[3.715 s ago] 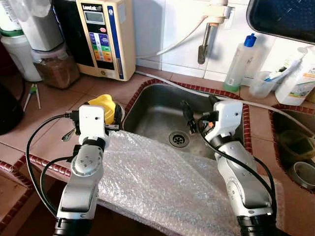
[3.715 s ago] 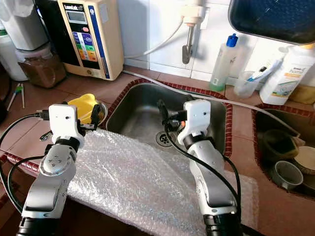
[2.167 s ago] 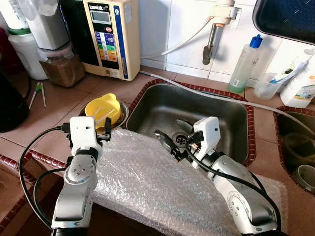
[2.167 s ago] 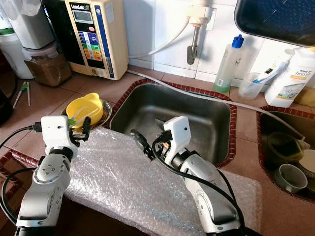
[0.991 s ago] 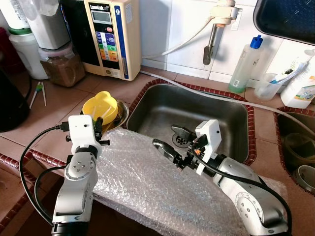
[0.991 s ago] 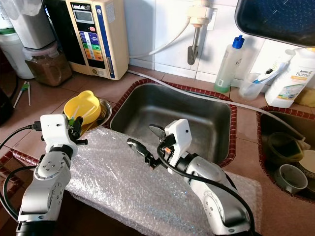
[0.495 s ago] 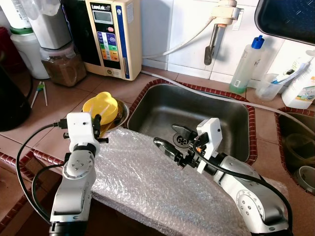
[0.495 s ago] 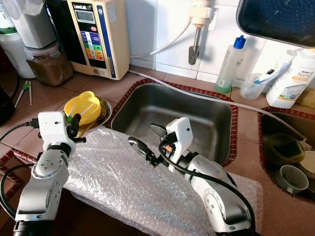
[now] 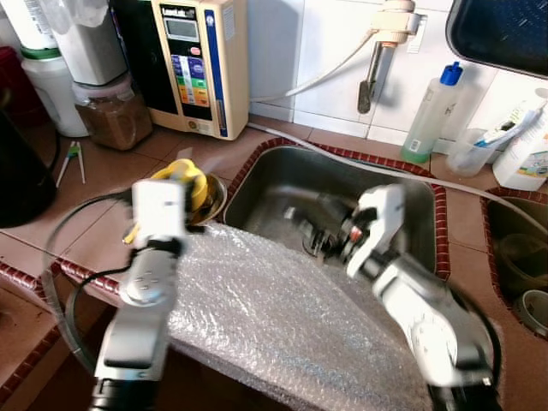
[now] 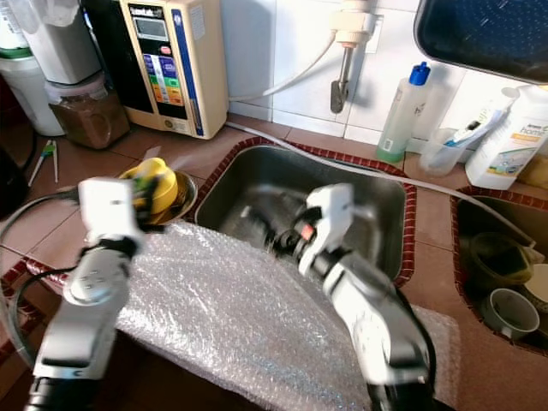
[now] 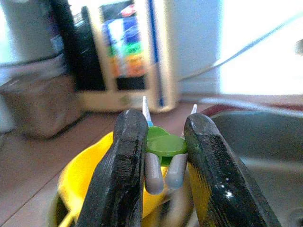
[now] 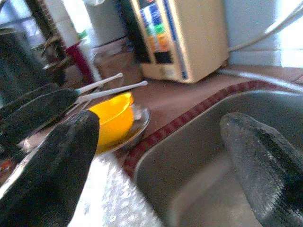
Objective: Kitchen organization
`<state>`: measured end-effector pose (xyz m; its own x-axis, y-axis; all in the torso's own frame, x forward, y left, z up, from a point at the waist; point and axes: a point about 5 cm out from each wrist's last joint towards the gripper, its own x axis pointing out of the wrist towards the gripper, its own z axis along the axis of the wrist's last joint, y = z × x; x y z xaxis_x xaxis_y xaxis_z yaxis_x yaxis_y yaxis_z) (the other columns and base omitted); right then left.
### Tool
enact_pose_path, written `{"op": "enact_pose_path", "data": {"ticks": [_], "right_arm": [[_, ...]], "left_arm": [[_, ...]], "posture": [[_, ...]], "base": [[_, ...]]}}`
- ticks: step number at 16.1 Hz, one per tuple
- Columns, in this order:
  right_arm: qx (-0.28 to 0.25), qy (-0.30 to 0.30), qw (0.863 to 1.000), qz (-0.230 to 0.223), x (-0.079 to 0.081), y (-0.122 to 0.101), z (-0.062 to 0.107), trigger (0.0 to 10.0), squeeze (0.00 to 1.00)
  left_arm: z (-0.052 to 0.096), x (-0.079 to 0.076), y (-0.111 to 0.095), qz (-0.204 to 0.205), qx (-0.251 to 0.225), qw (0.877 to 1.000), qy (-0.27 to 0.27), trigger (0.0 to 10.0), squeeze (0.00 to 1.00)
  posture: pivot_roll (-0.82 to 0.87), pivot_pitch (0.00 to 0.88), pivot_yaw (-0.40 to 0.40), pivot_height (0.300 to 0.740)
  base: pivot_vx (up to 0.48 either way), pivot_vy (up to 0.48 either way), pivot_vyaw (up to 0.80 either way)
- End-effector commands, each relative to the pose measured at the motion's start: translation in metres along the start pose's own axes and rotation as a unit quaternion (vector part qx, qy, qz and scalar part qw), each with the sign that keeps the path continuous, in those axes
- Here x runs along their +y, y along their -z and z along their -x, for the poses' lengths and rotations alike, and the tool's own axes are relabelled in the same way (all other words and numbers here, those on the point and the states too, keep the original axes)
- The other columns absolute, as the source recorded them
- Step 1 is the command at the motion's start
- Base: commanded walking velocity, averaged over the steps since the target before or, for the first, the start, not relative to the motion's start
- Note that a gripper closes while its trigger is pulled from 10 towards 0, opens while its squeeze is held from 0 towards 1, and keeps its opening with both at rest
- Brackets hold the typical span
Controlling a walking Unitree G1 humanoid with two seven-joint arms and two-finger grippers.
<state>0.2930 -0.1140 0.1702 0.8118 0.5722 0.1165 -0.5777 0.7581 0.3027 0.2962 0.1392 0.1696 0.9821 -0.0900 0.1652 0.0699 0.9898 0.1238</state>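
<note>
A yellow bowl (image 9: 195,178) sits in a shallow metal dish (image 9: 215,201) on the tiled counter, left of the steel sink (image 9: 402,201). My left gripper (image 11: 164,137) hovers just over the bowl, shut on a pair of pale sticks joined by a green piece (image 11: 165,144). The sticks (image 12: 111,84) also show above the yellow bowl (image 12: 113,120) in the right wrist view. My right gripper (image 9: 312,229) is blurred over the sink's near left part, open with nothing between its wide-spread fingers (image 12: 265,161).
A sheet of bubble wrap (image 9: 274,317) covers the counter's front edge below both arms. A water machine (image 9: 201,60), a brown jar (image 9: 107,116), the tap (image 9: 372,60) and soap bottles (image 9: 432,111) line the back. A second basin (image 9: 518,257) holds cups.
Both arms are in motion and blurred. My left gripper is still over the yellow bowl. My right gripper has swung off the bubble wrap, out over the sink.
</note>
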Motion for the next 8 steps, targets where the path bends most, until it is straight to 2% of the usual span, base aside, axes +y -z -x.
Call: {"op": "enact_pose_path", "data": {"ticks": [1, 3, 4, 5, 8], "right_arm": [[-0.012, 0.029, 0.999, -0.014, -0.011, -0.004, 0.002, 10.0, 0.0], [-0.021, 0.039, 0.998, -0.043, -0.018, -0.007, 0.002, 10.0, 0.0], [-0.038, 0.052, 0.992, -0.111, -0.023, -0.01, 0.0, 10.0, 0.0], [-0.046, 0.053, 0.988, -0.141, -0.025, -0.011, -0.001, 10.0, 0.0], [-0.058, 0.071, 0.983, -0.157, -0.025, -0.012, -0.004, 10.0, 0.0]], "left_arm": [[-0.002, -0.005, -0.012, 0.003, -0.032, 0.999, 0.02, 0.0, 0.0], [-0.004, -0.011, -0.017, 0.016, -0.048, 0.998, 0.038, 0.0, 0.0], [-0.005, -0.023, -0.024, 0.043, -0.068, 0.993, 0.085, 0.0, 0.0], [-0.005, -0.027, -0.027, 0.045, -0.08, 0.991, 0.1, 0.0, 0.0], [-0.005, -0.034, -0.027, 0.076, -0.084, 0.985, 0.129, 0.0, 0.0]], "posture": [[0.01, 0.018, 0.018, 0.74], [0.01, 0.019, 0.014, 0.74], [0.01, 0.019, 0.01, 0.74], [0.01, 0.02, 0.007, 0.74], [0.01, 0.021, 0.002, 0.74]], "base": [[0.0, 0.0, 0.0], [0.0, 0.0, 0.0], [0.0, 0.0, 0.0], [0.0, 0.0, 0.0], [0.0, 0.0, 0.0]]}}
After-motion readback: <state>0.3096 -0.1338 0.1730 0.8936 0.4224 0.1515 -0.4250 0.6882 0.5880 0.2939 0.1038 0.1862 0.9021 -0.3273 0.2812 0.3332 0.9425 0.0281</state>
